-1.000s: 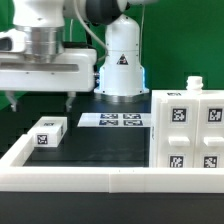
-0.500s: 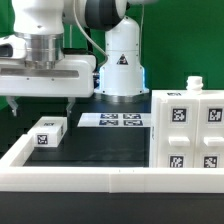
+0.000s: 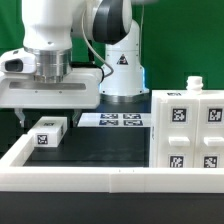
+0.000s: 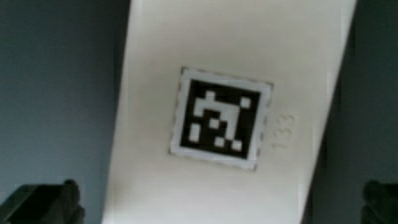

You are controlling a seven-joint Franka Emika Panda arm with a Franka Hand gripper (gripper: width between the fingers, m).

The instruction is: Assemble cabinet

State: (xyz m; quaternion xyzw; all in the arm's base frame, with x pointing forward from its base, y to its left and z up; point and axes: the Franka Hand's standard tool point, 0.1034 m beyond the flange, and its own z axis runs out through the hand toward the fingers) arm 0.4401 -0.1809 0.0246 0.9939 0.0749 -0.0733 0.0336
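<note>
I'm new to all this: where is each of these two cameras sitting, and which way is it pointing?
Exterior view: off the arm, low beside the table, facing the robot's base; shows the arm, the open claw, the small white block and the cabinet.
Wrist view: on the wrist, looking down onto that block's tag; only the claw's dark fingertips show.
Shared: the small white block and the claw over it.
</note>
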